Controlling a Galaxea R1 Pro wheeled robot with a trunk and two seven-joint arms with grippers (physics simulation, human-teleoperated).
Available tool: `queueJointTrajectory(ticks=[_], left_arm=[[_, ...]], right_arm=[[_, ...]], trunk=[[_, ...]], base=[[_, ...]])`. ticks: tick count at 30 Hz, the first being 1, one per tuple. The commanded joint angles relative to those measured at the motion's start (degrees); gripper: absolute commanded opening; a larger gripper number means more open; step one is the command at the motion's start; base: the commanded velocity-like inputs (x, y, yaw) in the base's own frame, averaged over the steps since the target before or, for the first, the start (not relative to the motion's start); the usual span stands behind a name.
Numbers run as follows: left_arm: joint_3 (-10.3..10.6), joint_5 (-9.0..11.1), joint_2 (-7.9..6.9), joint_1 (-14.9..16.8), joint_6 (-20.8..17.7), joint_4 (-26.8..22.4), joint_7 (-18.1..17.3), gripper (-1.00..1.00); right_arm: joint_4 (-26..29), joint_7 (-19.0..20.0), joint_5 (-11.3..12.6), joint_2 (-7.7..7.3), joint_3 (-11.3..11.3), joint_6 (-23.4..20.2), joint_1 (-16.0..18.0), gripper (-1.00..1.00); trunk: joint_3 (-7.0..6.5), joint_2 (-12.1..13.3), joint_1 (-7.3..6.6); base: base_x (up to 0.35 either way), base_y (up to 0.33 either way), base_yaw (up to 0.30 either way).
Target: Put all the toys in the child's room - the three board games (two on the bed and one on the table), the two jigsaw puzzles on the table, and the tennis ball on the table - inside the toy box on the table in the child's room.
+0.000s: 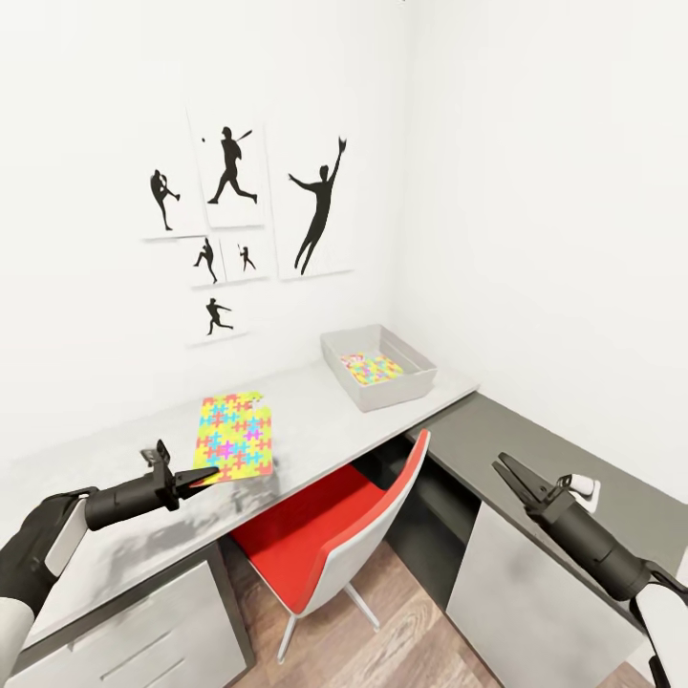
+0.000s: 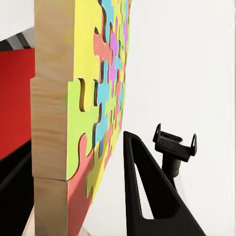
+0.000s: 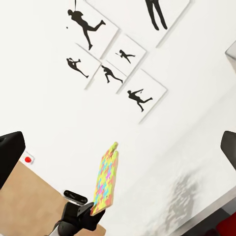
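Observation:
A multicoloured jigsaw puzzle (image 1: 234,435) (image 2: 93,98) hangs just above the pale table (image 1: 315,420), casting a shadow under its near edge. My left gripper (image 1: 201,475) is shut on that near edge, with one black finger (image 2: 142,187) on each side of the sheet. The right wrist view shows the puzzle (image 3: 105,182) edge-on, tilted up from the table in the left gripper (image 3: 81,209). The light-grey toy box (image 1: 420,377) stands at the table's far right end with another jigsaw puzzle (image 1: 373,368) lying flat inside. My right gripper (image 1: 511,475) hovers open over the lower cabinet, its fingers (image 3: 10,155) wide apart.
A red and white chair (image 1: 330,535) is pushed under the table's front edge. A lower dark-grey cabinet (image 1: 573,449) runs along the right wall, with nothing on it. Drawers (image 1: 143,631) sit below the table at left. Silhouette pictures (image 1: 234,177) hang on the wall.

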State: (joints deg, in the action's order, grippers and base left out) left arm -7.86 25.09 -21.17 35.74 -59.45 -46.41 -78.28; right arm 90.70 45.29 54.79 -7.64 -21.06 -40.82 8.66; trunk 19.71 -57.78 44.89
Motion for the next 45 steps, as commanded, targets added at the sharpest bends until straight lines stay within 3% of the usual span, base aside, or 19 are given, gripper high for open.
queueJointTrajectory(ticks=[1,8,12,15,17,28,45], left_arm=[[0.0,0.1,-0.01,0.0,-0.5,0.0,-0.2,-1.00],[0.0,0.1,0.05,0.0,-0.5,0.0,-0.3,-1.00],[0.0,0.1,0.07,0.0,-0.5,0.0,-0.3,-1.00],[0.0,0.1,0.01,0.0,-0.5,0.0,-0.3,-1.00],[0.0,0.1,-0.06,0.0,-0.5,0.0,-0.3,-1.00],[-0.2,0.1,-0.10,0.0,-0.5,0.0,-0.6,-1.00],[-0.3,0.1,-0.18,0.0,-0.5,0.0,-0.6,-1.00]], right_arm=[[0.0,0.0,0.2,0.00,-0.1,-0.3,0.0,1.00],[0.0,-1.2,0.2,-0.65,0.0,-1.1,0.2,1.00],[0.1,-6.9,0.2,-0.79,-0.4,-6.0,0.6,1.00],[0.1,-13.7,0.6,-0.79,-1.1,-9.6,0.7,1.00],[0.2,-15.2,0.9,-0.76,-1.3,-10.6,0.7,1.00],[0.6,-11.4,1.0,-0.03,-1.6,-10.5,0.7,1.00],[0.4,-10.0,1.0,-0.14,-1.9,-10.5,0.7,1.00]], trunk=[[-0.12,0.4,-0.22],[-1.37,3.2,-1.76],[-2.09,4.8,-2.64],[-2.63,6.0,-3.30],[-2.99,6.8,-3.74],[-4.96,11.2,-6.15],[-8.02,18.0,-9.89]], base=[[0.000,0.000,0.000],[0.000,0.000,0.000],[0.000,0.000,0.000],[0.000,0.000,0.000],[0.000,0.000,0.000],[0.000,0.000,-0.016],[0.000,0.000,-0.265]])
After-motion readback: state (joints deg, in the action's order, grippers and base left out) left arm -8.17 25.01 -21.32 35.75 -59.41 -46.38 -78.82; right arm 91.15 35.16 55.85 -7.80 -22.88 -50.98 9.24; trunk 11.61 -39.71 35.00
